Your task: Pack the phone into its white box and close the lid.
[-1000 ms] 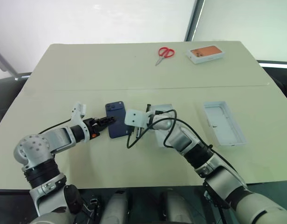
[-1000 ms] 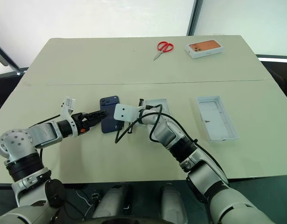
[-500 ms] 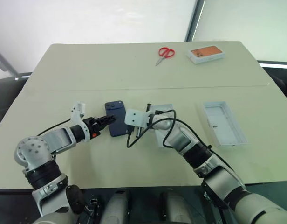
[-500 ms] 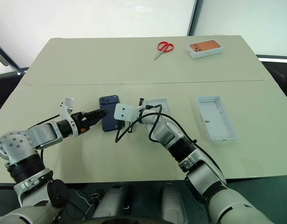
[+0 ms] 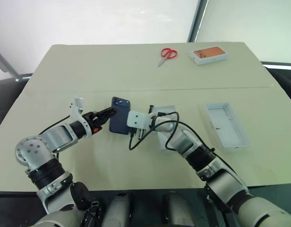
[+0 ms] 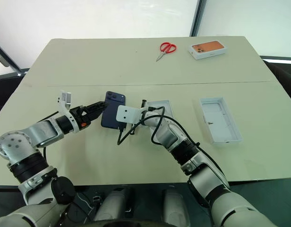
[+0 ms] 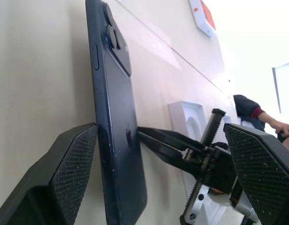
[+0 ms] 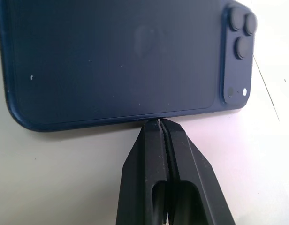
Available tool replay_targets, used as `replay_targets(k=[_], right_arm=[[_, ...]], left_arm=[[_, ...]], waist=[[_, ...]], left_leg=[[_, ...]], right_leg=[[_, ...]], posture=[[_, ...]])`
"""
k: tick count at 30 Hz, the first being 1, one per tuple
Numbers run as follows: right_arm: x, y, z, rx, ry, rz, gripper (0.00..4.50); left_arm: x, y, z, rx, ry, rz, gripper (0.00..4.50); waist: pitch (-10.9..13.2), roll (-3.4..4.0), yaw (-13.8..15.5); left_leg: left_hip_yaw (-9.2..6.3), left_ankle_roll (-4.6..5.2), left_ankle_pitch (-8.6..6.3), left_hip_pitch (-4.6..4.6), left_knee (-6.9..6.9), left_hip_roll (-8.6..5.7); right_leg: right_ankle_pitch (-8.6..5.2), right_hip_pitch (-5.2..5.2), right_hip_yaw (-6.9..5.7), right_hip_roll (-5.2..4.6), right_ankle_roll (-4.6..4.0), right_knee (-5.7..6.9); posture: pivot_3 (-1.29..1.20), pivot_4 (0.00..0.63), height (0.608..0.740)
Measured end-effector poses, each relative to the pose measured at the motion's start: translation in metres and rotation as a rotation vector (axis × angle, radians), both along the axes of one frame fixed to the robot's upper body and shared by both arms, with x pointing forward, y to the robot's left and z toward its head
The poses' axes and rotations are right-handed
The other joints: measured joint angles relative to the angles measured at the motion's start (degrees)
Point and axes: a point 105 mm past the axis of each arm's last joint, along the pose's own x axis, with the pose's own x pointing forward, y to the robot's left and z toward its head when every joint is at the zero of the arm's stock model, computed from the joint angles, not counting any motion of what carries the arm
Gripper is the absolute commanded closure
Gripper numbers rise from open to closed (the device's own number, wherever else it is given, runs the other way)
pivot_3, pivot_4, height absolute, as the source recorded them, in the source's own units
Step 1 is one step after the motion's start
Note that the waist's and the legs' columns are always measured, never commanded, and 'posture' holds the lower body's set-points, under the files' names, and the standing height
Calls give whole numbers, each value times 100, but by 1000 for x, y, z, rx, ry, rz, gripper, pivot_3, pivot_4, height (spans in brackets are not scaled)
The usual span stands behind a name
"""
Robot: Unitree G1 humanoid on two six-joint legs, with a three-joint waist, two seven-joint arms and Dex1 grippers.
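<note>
Navy-blue phone (image 5: 120,122) is shown back-up near the middle of the beige table (image 5: 89,71), tilted, between the two grippers. Left gripper (image 5: 109,113) is spread wide — one finger (image 7: 72,173) lies against the phone's left long edge, the other stands clear of it. Right gripper (image 8: 159,125) is shut, its tips pressed to the opposite long edge, nothing held. White box (image 5: 166,111) lies just right of the phone; the lid (image 5: 227,125) is seen further right, inside-up.
</note>
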Motion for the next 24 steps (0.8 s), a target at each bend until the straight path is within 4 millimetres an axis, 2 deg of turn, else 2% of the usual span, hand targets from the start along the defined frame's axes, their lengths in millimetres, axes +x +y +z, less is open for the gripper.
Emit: replay_targets(k=[10,15,24], right_arm=[[0,0,0,4,1,-1,4452],[-1,1,0,6,0,3,4452],[-1,1,2,7,-6,12,4452]], left_arm=[[-1,2,-4,10,18,12,0],[-5,6,-26,61,106,15,0],[-3,14,-22,124,96,15,0]], waist=[[0,-1,-1],[0,-1,-15],[0,-1,-29]], left_leg=[[0,0,0,0,0,0],[0,0,0,0,-2,1],[0,-2,1,0,-8,3]], right_leg=[[0,0,0,0,0,0],[0,-2,0,2,0,0],[0,-7,0,2,0,0]], posture=[[0,150,697],[0,150,697],[0,150,697]])
